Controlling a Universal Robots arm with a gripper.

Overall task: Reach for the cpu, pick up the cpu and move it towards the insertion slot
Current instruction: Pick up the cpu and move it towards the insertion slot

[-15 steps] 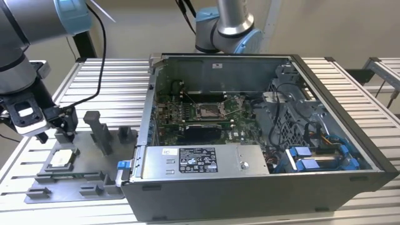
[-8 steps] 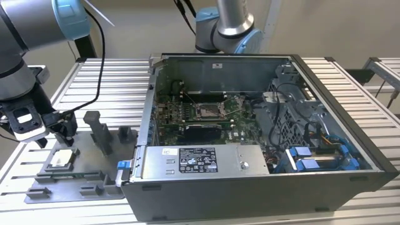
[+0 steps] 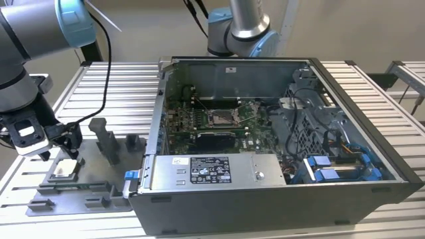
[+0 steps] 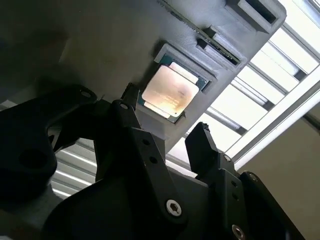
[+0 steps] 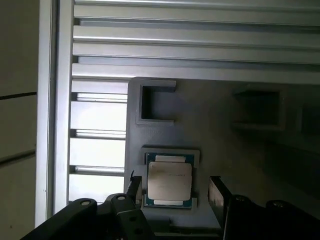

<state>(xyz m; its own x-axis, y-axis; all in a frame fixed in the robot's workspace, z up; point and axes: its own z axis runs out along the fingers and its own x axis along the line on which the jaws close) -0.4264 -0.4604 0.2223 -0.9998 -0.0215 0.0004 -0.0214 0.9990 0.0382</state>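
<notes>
Flanking sq. cpu [image 5: 169,184], flat & face-up in grey tray [image 5: 225,145] pocket: pincer [image 5: 173,186] released, spread either side.

We find the fixture tray [image 3: 79,199] on the table [image 3: 119,84], just beside the computer case [image 3: 265,199], on the exterior view's left of it. The cpu [image 3: 66,168] lies flat in a tray pocket. The gripper [image 3: 59,155] hangs just above it. In the first wrist view its fingers [image 5: 216,195] stand either side of the cpu, apart from it. The insertion slot [image 3: 221,117] sits inside the case, well apart from the cpu.

cpu [image 3: 66,168] pale square chip, flat in grey fixture [image 5: 210,145] recess | insertion slot [image 3: 220,117] silver-framed socket on green board [image 3: 174,130]
</notes>
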